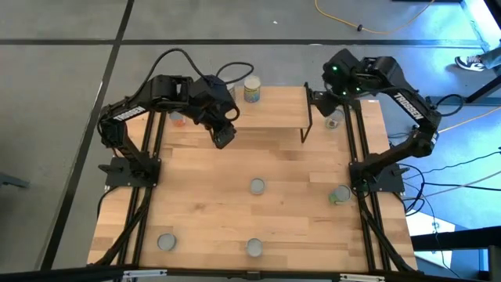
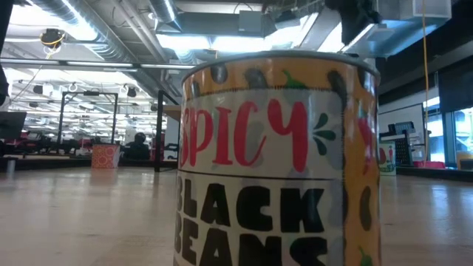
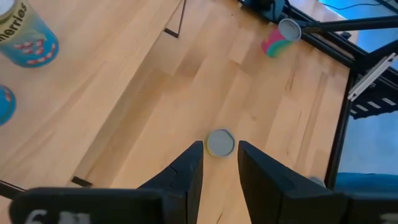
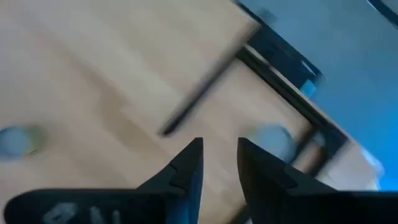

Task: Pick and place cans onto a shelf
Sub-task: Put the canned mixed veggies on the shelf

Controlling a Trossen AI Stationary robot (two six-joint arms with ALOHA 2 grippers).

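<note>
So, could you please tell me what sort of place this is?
Probably a robotics lab or workshop: a wooden table on a bare concrete floor, exposed ceiling ducts, and a yellow cable trailing across the floor.

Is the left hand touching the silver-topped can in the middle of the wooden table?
Apart. The high view shows the left hand empty near the shelf, with bare wood between it and the silver-topped can.

L gripper (image 3: 220, 167) empty, fingers apart, above upright can (image 3: 220, 142).
</note>
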